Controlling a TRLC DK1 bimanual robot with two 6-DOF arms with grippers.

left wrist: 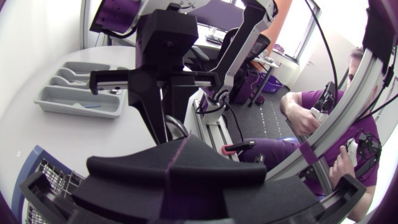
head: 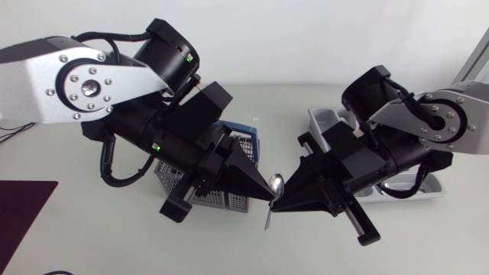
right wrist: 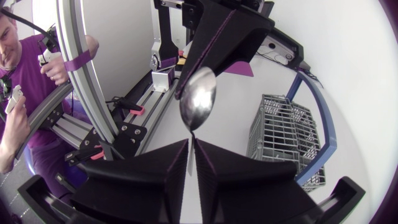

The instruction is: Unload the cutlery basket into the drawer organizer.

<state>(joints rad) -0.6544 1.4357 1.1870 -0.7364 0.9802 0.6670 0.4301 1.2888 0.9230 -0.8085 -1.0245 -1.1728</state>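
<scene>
A metal spoon [head: 276,184] hangs bowl-up above the table's middle, between my two grippers. My left gripper [head: 267,196] comes from the basket side and is shut on the edge of the spoon's bowl [right wrist: 198,99]. My right gripper [right wrist: 191,147] meets it from the opposite side, its fingers pressed onto the spoon's thin handle just below the bowl. In the left wrist view the bowl [left wrist: 178,128] peeks out past my shut left gripper [left wrist: 170,144]. The grey wire cutlery basket [head: 221,200] stands under my left arm. The grey drawer organizer [head: 428,191] lies under my right arm.
The basket's blue handle [head: 254,138] sits against its far side. The organizer [left wrist: 74,102] holds a few pieces of cutlery in its compartments. A dark red mat [head: 23,206] lies at the table's left edge.
</scene>
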